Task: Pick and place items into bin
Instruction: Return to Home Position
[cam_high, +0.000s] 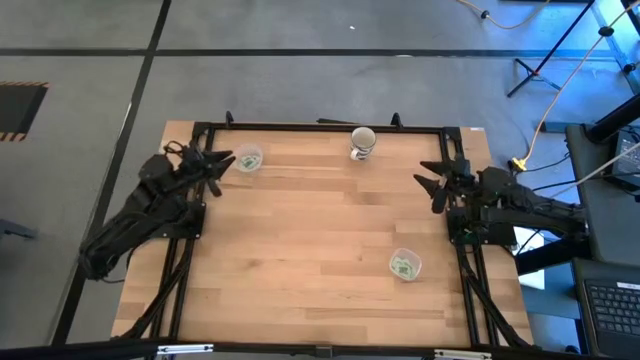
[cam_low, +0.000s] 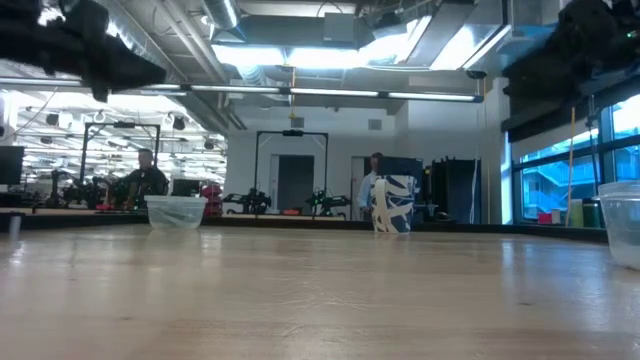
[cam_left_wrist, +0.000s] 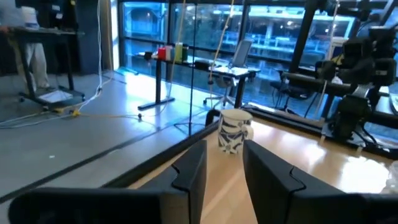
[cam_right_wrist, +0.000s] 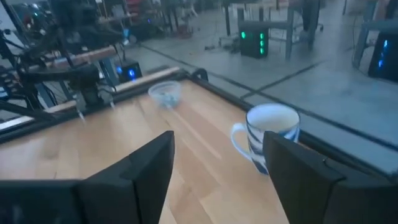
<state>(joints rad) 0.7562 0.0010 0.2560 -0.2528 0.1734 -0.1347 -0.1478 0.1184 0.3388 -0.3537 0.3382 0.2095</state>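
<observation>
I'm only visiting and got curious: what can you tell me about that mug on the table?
The mug is white with a blue pattern on its side and looks ceramic. It has one looped handle and a wide round mouth; its inside shows plain white. It stands upright on the wooden table, near the far edge and about midway along it. Nothing but the table touches it.

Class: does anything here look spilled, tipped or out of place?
Nothing stands out. The mug, the left bin and the right bin stand upright, packets inside; left gripper and right gripper are moving at the sides.
</observation>
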